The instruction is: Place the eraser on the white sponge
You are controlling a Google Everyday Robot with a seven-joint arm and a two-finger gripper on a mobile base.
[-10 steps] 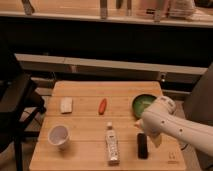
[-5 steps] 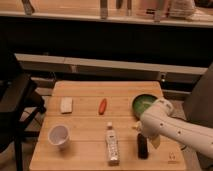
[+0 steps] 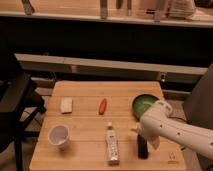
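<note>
- Dim room, dark wall behind, a pale ledge (image 3: pixel 75 64) running across it; one light wooden table (image 3: pixel 85 122) fills the middle of the view.
- One dark chair (image 3: pixel 17 100) at the table's left edge.
- Six loose items on the table, one of each.
- 1 white sponge (image 3: pixel 66 104): off-white pad, lying flat on the left part of the table, at the far side, nothing on it.
- 1 white cup (image 3: pixel 59 136): upright, open side up, near-left, in front of the sponge and apart from it.
- 1 small red oblong item (image 3: pixel 102 105): centre of the table, to the right of the sponge; exact kind unclear.
- 1 white labelled bottle (image 3: pixel 112 144): lying on its side, near edge, cap pointing away.
- 1 eraser (image 3: pixel 142 146): black oblong, flat on the table just right of the bottle, well apart from the sponge.
- 1 green bowl (image 3: pixel 144 105): far right, partly hidden by the arm.
- 1 white robot arm (image 3: pixel 175 131): enters from lower right, reaching leftward over the table.
- 1 gripper (image 3: pixel 144 135): at the arm's end, right over the far end of the eraser; jaws spread wide, eraser not lifted; contact with it cannot be told.
</note>
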